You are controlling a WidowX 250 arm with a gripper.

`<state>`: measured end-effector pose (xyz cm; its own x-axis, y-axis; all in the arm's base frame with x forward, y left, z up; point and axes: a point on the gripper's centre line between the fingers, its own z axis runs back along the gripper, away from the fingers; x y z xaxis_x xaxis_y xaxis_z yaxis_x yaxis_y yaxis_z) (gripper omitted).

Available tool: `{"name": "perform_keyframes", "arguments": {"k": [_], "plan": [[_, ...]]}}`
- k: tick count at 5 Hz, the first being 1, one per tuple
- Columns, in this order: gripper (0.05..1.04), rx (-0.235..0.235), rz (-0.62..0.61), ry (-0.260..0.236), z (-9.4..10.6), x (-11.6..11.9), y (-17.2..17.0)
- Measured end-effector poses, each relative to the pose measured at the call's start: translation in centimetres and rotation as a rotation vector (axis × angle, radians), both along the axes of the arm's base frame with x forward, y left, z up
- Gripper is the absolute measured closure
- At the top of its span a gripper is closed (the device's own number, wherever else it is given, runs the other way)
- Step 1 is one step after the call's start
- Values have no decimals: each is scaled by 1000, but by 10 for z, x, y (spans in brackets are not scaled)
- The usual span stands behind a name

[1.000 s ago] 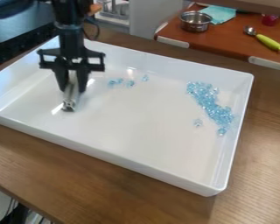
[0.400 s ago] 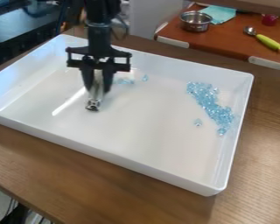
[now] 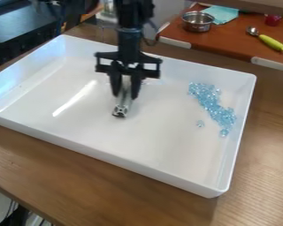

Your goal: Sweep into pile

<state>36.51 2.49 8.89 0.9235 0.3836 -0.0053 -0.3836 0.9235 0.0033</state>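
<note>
And here they are, the blue beads (image 3: 213, 105), glittering on the floor of the white tray (image 3: 167, 145)! They're pale, icy blue, small and glassy, see-through in places, with bright white glints all over. Most of them crowd into one long, uneven band near the tray's right-hand wall in the view, slanting down toward the near right corner. It's a packed band, bead touching bead, the edges ragged, and a lone little cluster sits just beside it on the left, with a few more at the band's lower tip.

Over to the gripper (image 3: 125, 93), hanging above the middle of the tray, well apart from that band, and it's pinching a slim, silvery metal tool (image 3: 124, 104) between its two black fingers! The tool slants downward, its squarish dark-and-silver end low over the white floor; whether it touches down, I can't tell.
</note>
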Motion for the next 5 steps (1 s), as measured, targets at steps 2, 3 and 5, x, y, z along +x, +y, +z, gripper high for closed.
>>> {"name": "perform_keyframes", "arguments": {"k": [2, 3, 5], "plan": [[714, 18, -99, -77, -1, 12, -44], [714, 12, -120, -82, -1, 11, -67], [714, -34, -199, -46, 2, 9, -124]]}}
